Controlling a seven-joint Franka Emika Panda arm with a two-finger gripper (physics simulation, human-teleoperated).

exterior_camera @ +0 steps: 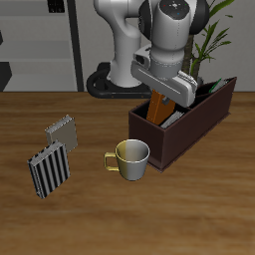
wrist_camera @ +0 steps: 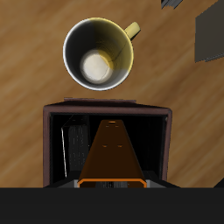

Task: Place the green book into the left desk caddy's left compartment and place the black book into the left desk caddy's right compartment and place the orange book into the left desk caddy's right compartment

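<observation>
Two-finger gripper (exterior_camera: pixel 165 92) above long dark maroon-brown desk caddy (exterior_camera: pixel 204 123), fingers clamped on orange-brown book with pale page edge (exterior_camera: pixel 156 110). Book tilted, lower end inside caddy's end compartment nearest table front; wrist view shows orange book (wrist_camera: pixel 112 150) within caddy walls (wrist_camera: pixel 107 109). Black book beside orange book in caddy's near compartment, green book in far compartment. Yellow-rimmed mug (exterior_camera: pixel 130 157) just beside caddy's near end. Grey-and-black striped book (exterior_camera: pixel 49 170) and small grey book (exterior_camera: pixel 60 130) well apart from caddy, nearer table's other side.
</observation>
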